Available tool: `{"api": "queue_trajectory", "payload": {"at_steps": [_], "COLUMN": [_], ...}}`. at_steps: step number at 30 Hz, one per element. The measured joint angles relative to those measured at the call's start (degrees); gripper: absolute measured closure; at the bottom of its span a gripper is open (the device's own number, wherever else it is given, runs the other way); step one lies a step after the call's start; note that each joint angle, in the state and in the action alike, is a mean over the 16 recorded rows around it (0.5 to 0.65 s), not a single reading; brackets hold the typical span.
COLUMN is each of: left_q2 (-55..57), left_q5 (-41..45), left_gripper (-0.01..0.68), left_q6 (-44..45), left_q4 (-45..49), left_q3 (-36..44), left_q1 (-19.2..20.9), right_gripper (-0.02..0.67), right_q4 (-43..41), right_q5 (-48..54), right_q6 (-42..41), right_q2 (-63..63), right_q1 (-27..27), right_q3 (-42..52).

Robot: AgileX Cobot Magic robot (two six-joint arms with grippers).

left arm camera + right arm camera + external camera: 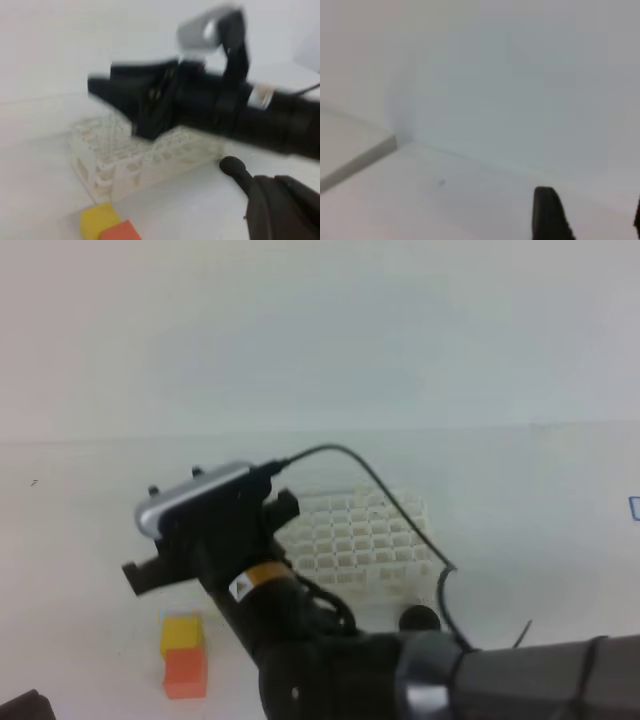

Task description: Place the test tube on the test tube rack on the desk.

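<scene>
My right fingers (592,220) are gaping open, gripping nothing. The test tube rack (360,540) is sitting near the middle of the exterior high view. I cannot see the tube.

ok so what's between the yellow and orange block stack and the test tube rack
Only a narrow strip of bare desk, seen in the left wrist view. In the exterior high view the right arm hangs across that stretch and partly hides it.
</scene>
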Motion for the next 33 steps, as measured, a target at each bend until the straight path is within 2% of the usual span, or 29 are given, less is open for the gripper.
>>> {"api": "queue_trajectory", "payload": {"at_steps": [3, 6, 13, 20, 27, 33], "left_q2": [0.0, 0.0, 0.0, 0.0, 0.0, 0.0], "left_q5": [0.0, 0.1, 0.2, 0.2, 0.2, 0.2], "left_gripper": [0.674, 0.674, 0.674, 0.674, 0.674, 0.674], "left_q6": [0.0, 0.0, 0.0, 0.0, 0.0, 0.0], "left_q4": [0.0, 0.0, 0.0, 0.0, 0.0, 0.0], "left_q3": [0.0, 0.0, 0.0, 0.0, 0.0, 0.0], "left_q1": [0.0, 0.0, 0.0, 0.0, 0.0, 0.0], "right_gripper": [0.299, 0.336, 0.484, 0.620, 0.647, 0.649], "right_q4": [-0.7, -2.2, -8.5, -17.4, -24.1, -26.6], "right_q5": [1.3, 3.2, 9.3, 16.2, 24.6, 31.1], "right_q6": [-1.6, -3.1, -6.0, -8.4, -9.9, -10.0], "right_q2": [-4.7, -10.1, -25.0, -41.8, -55.9, -63.6], "right_q1": [0.0, 0.0, 0.1, 0.1, -0.3, -2.0], "right_q3": [0.0, 0.4, 3.8, 11.8, 21.8, 30.2]}}
